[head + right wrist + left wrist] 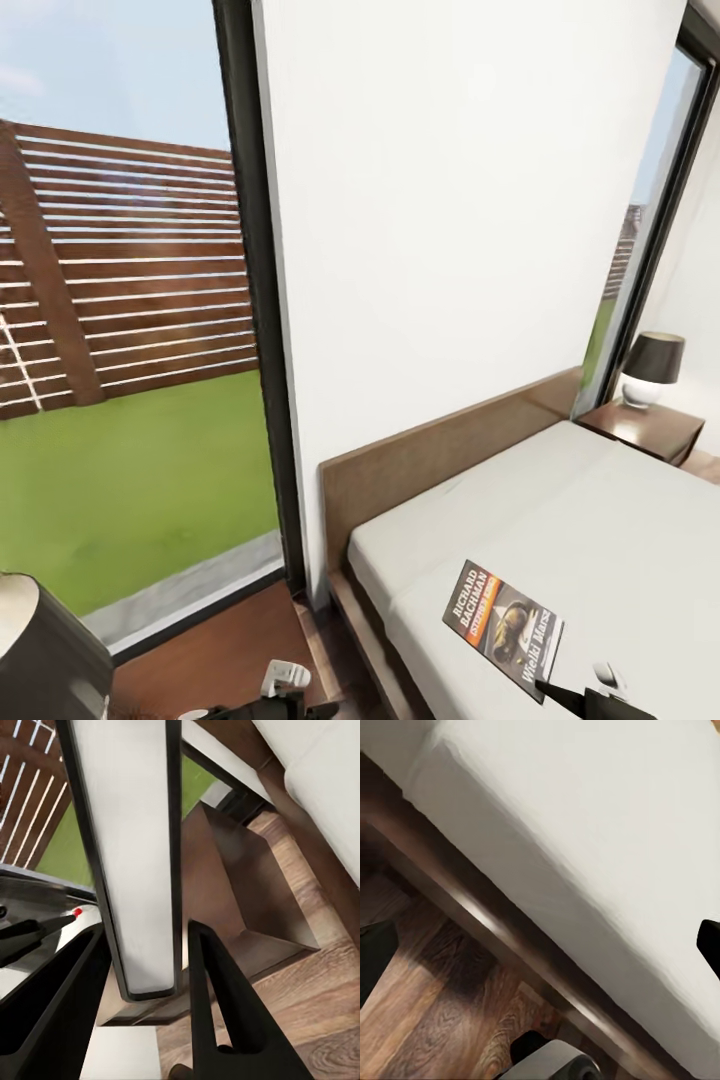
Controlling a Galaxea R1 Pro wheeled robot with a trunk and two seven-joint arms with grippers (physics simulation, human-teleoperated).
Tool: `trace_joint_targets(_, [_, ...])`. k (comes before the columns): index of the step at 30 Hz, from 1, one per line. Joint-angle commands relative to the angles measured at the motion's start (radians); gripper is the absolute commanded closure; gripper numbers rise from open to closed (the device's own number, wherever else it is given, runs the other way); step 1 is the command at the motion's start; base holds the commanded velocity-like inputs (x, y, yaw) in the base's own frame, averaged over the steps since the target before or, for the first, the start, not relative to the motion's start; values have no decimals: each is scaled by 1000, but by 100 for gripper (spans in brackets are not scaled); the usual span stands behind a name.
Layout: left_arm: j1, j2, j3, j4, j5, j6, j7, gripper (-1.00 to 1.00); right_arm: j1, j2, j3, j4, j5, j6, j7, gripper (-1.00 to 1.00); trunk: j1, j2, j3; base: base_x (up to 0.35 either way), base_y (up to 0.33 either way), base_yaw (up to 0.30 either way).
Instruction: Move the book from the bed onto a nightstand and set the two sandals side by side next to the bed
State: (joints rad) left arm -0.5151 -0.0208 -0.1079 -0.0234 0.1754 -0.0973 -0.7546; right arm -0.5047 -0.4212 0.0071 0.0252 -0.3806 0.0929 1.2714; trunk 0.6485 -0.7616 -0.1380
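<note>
The book [503,622], dark grey with white "Richard Bachman" lettering and an orange band, is held up in my right gripper, off the off-white mattress of the bed [560,500]. A dark part of my right arm [580,697] rises from below by the book's near corner. My right gripper [142,1012] is closed, with the book between its two dark fingers. The left gripper [540,952] is open and faces the bed's side rail [502,922] and the wood floor. One nightstand [225,655] stands close at lower left, another nightstand [640,428] beyond the bed. The sandals are out of view.
A dark lamp shade [45,650] stands on the near nightstand, and a lamp [652,368] on the far one. A tall window [130,330] onto grass and a slatted fence fills the left. White wall rises behind the headboard [440,455].
</note>
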Motion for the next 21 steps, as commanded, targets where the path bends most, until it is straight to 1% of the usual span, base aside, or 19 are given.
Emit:
trace_joint_targets(1, [-1, 0, -9, 2, 7, -6, -3, -100, -2, 0, -4, 2, -6, 10, 5, 100, 0, -1, -2, 0, 0, 285])
trace_joint_targets(3, [-1, 0, -9, 2, 7, -6, -21, -100, -2, -1, -4, 2, -6, 9, 5, 100, 0, -1, -2, 0, 0, 284])
trace_joint_targets(4, [-1, 2, -9, 2, 7, -6, -65, -100, -2, -1, -4, 2, -6, 9, 5, 100, 0, -1, -2, 0, 0, 284])
trace_joint_targets(6, [-1, 5, -9, 2, 9, -6, -133, -100, -2, -1, -4, 2, -6, 9, 5, 100, 0, -1, -2, 0, 0, 283])
trace_joint_targets(7, [-2, 5, -9, 2, 9, -7, -156, -100, -2, -1, -4, 2, -6, 9, 5, 100, 0, -1, -2, 0, 0, 283])
trace_joint_targets(9, [-2, 6, -9, 3, 10, -7, -177, -100, -2, -1, -4, 2, -6, 9, 5, 100, 0, -1, -2, 0, 0, 282])
trace_joint_targets(12, [-1, 6, -9, 3, 10, -7, -178, -100, -2, -1, -4, 2, -6, 9, 5, 100, 0, -1, -2, 0, 0, 276])
trace_joint_targets(17, [-1, 4, -9, 3, 10, -7, -144, -100, -2, -1, -4, 2, -6, 9, 5, 100, 0, -1, -2, 0, 0, 271])
trace_joint_targets(21, [-1, 4, -9, 3, 10, -7, -136, -100, -2, -2, -4, 2, -6, 10, 5, 100, 0, -1, -2, 0, 0, 262])
